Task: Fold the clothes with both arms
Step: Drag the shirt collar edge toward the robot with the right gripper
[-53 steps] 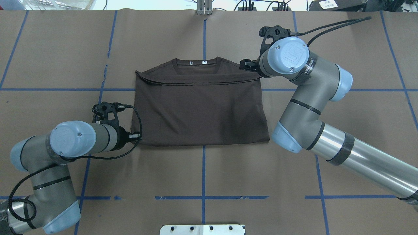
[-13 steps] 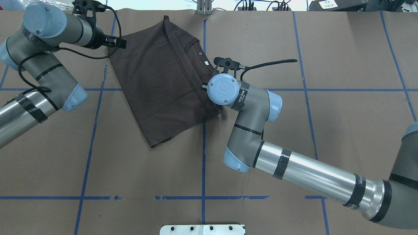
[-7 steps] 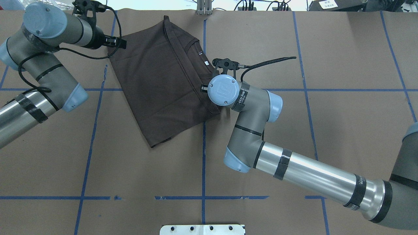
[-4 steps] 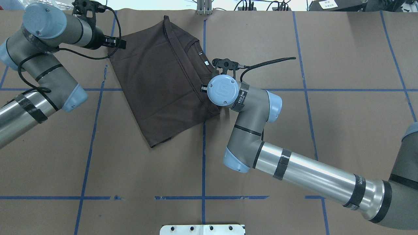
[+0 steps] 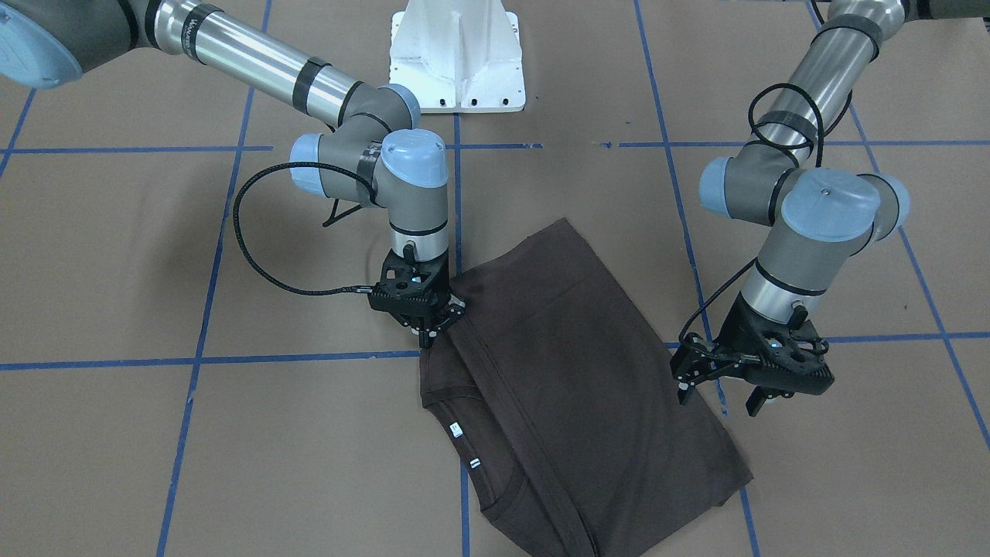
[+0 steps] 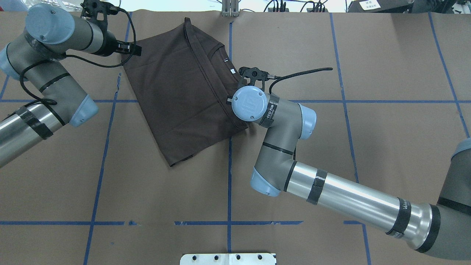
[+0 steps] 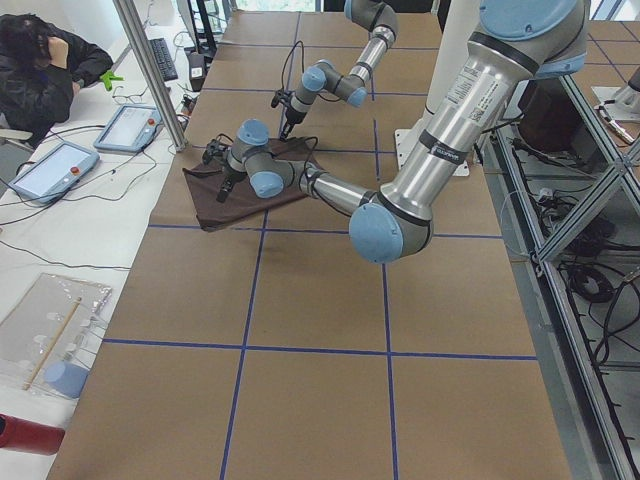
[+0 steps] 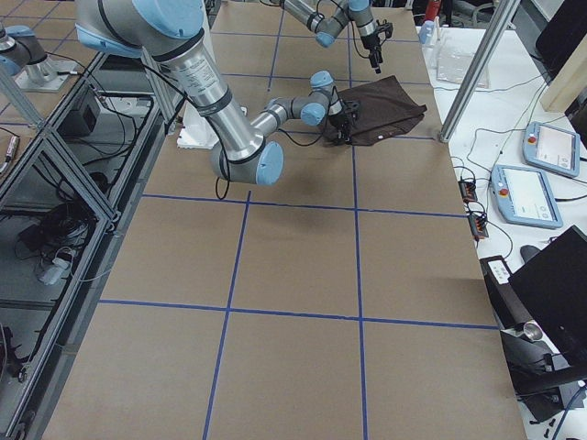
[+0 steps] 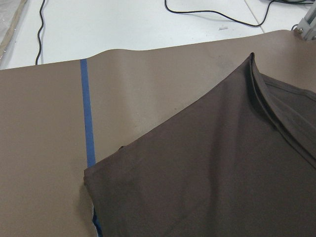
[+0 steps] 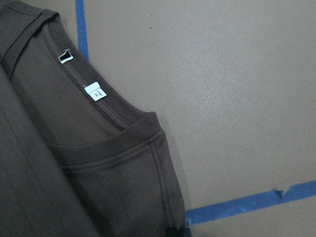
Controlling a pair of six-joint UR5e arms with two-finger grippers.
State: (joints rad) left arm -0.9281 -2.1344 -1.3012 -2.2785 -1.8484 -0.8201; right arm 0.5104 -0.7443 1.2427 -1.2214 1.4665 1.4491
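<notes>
**A:** Which step is this?
**B:** Mid-fold. The T-shirt [image 5: 588,402] lies skewed on the table [image 5: 232,464]. The right hand [image 5: 425,338] looks pinched on its shoulder edge, and the left hand [image 5: 718,402] is spread wide and empty at the opposite corner.
**A:** Next?
**B:** Probably the right hand drags the shirt.

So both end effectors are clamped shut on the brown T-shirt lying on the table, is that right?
Not quite. Only the right end effector is shut on the T-shirt, near the collar. The left end effector is open, its fingers spread by the shirt's edge, as the front-facing view shows.
</notes>
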